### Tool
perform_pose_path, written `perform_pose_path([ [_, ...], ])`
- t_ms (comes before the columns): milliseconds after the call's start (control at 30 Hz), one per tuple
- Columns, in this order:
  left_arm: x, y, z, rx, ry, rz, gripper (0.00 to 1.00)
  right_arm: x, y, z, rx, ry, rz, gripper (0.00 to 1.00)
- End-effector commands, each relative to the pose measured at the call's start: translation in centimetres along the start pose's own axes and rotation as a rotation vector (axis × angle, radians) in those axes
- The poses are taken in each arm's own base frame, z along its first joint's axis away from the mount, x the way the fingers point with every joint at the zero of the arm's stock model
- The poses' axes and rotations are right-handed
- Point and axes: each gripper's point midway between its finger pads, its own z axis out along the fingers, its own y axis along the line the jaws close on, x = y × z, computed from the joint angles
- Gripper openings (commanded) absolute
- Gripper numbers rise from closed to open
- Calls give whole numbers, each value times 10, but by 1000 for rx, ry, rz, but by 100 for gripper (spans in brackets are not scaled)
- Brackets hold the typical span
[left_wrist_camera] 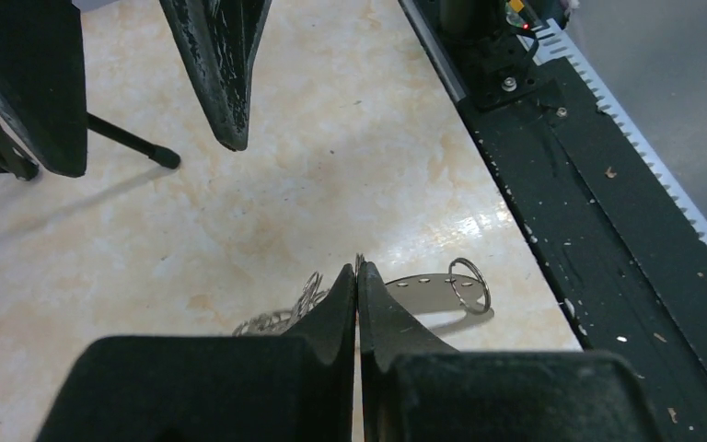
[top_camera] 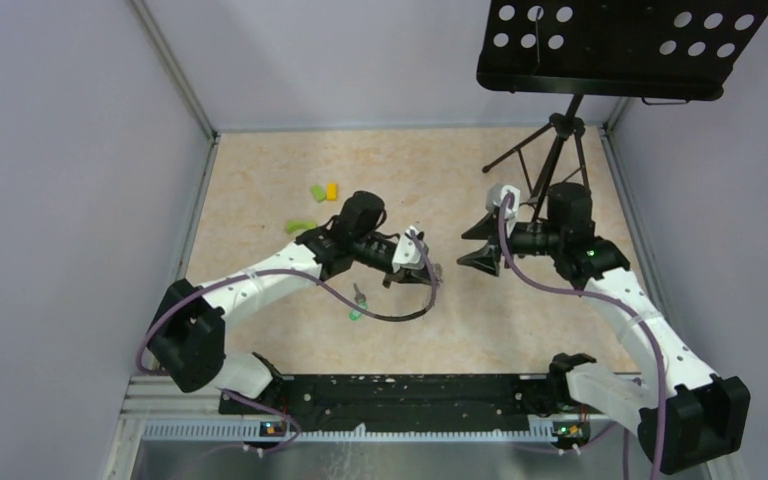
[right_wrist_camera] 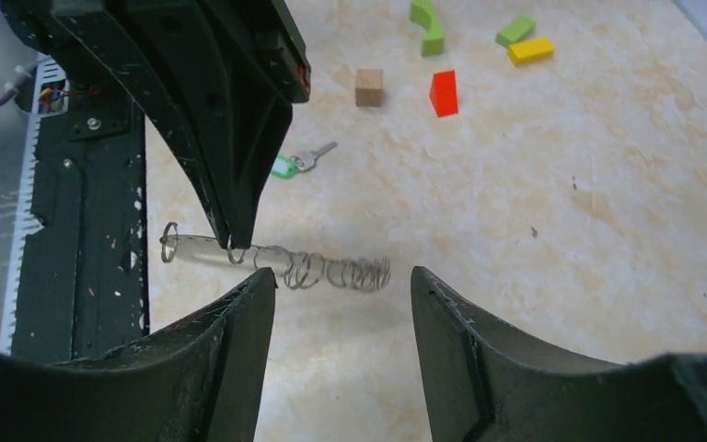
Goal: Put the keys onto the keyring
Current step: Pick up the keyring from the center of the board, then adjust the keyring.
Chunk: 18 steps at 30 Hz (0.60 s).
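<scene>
- Closest to us, a long black metal rail [top_camera: 400, 395] runs along the near edge of the pale beige table [top_camera: 520, 320].
- Just past it, a small silver metal key with a bright green plastic tag [right_wrist_camera: 306, 160] lies flat on the table, beside the left arm.
- The left gripper [left_wrist_camera: 357, 272] is squeezed tight on the keyring [left_wrist_camera: 423, 281], a thin silver metal strip with holes and a row of little wire rings. We see it held just above the table.
- The right gripper [right_wrist_camera: 341, 276] faces it with its fingers spread apart, holding nothing.
- Farther off sit a small tan cube [right_wrist_camera: 368, 86], a red block [right_wrist_camera: 442, 93], a yellow block [right_wrist_camera: 529, 51] and some green blocks [right_wrist_camera: 428, 26].
- Farthest back stands a black music stand with round holes [top_camera: 620, 45].
</scene>
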Motion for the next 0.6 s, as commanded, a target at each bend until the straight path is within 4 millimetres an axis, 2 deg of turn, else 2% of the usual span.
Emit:
perform_pose_path([
  [0, -25, -4, -6, 6, -101, 11, 0, -22, 22, 10, -124, -83, -90, 54],
  [200, -31, -4, -8, 0, -165, -35, 0, -13, 40, 18, -178, -80, -104, 54],
  [400, -33, -6, -9, -8, -232, -115, 0, -4, 43, 18, -167, -92, -125, 55],
  [567, -33, -4, -8, -24, -267, -166, 0, 2, 43, 20, -171, -85, -118, 50],
])
